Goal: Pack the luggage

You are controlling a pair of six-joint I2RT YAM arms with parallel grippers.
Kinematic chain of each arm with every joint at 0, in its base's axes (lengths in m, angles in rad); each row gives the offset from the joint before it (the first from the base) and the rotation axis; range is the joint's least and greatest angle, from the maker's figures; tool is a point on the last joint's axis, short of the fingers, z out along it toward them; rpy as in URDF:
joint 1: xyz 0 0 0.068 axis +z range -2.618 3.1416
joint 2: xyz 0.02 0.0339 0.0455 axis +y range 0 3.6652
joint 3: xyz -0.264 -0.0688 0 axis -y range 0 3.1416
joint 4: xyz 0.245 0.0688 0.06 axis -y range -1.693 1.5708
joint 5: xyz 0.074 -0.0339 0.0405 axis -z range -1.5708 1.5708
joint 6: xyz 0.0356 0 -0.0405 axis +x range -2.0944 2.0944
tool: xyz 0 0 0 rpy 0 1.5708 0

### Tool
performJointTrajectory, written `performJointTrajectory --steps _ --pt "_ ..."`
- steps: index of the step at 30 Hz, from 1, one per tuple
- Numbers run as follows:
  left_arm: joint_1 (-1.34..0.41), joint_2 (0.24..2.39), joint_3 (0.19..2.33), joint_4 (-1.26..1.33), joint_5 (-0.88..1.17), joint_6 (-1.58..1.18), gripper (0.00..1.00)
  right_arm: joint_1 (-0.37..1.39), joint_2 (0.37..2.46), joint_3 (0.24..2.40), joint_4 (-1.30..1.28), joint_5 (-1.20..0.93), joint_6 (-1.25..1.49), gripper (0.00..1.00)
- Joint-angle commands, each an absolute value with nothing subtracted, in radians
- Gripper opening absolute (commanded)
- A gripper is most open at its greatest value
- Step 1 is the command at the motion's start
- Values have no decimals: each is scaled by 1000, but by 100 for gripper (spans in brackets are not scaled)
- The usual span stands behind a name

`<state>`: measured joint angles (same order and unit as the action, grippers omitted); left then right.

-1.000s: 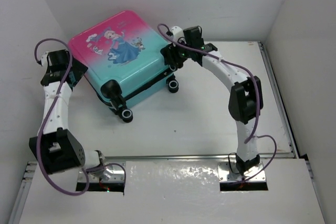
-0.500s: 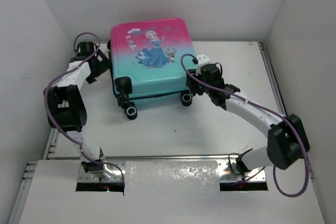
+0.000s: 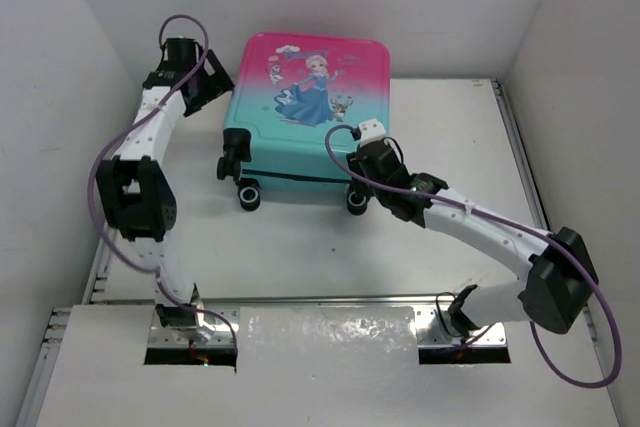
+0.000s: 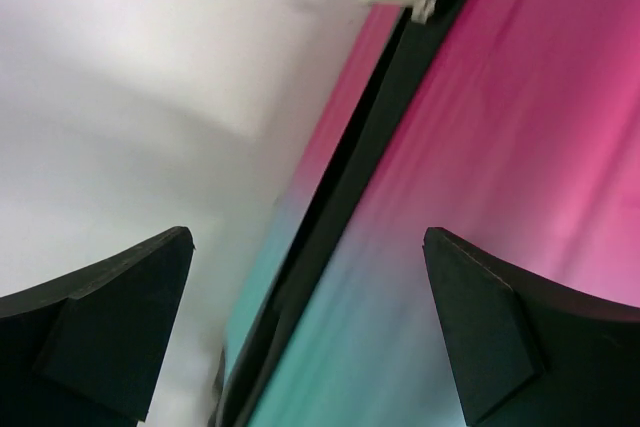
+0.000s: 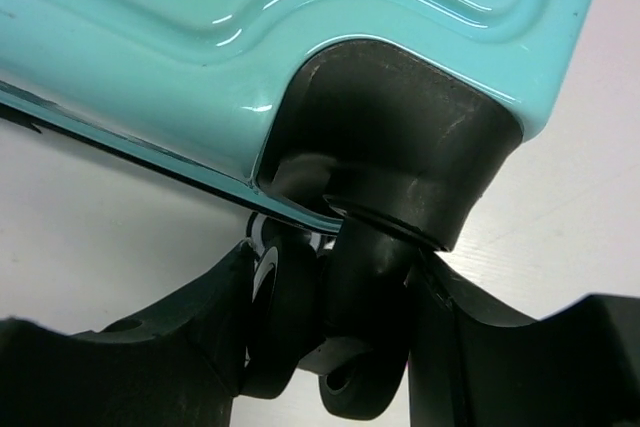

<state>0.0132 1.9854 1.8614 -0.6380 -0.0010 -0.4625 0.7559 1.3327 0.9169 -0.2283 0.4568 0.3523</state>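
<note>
1. The princess-print suitcase [image 3: 305, 97] is lying closed on the counter [image 3: 300, 247], in the upper centre of the frame.
2. The left end effector [image 3: 212, 82] is sitting spread wide at its upper-left edge.
3. The right end effector [image 5: 335, 277] is straddling the lower-right caster wheel [image 5: 290, 317]; I cannot tell whether it is pinching it.

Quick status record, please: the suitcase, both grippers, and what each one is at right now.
luggage: closed, lying flat on the table, printed side up, wheels toward the arm bases
left gripper: open, at the luggage's far-left edge, beside the dark zip seam; holding nothing
right gripper: at the near-right wheel, one finger on each side of it; firm grip cannot be told
</note>
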Motion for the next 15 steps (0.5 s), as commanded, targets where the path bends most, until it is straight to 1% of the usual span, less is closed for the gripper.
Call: performJointTrajectory --steps 1,4,6,8,10,12,15 --pt "-23 1739 1720 -675 -110 -503 100 835 1356 1101 -147 328 154 0" --pt "0 1586 1571 -634 -115 -492 100 780 1400 1205 -184 350 75 0" --pt "0 1499 1494 -626 -106 -462 100 743 1442 1262 -193 296 54 0" --pt "0 1450 1413 -611 -19 -425 100 684 1495 1311 -205 229 58 0" --pt "0 1388 1350 -612 -5 -411 100 655 1529 1328 -209 221 54 0" --pt "-5 1316 1300 -592 60 -385 100 649 1572 1339 -218 215 46 0" --pt "-8 1238 1227 -586 106 -356 100 647 1586 1306 -215 203 77 0"
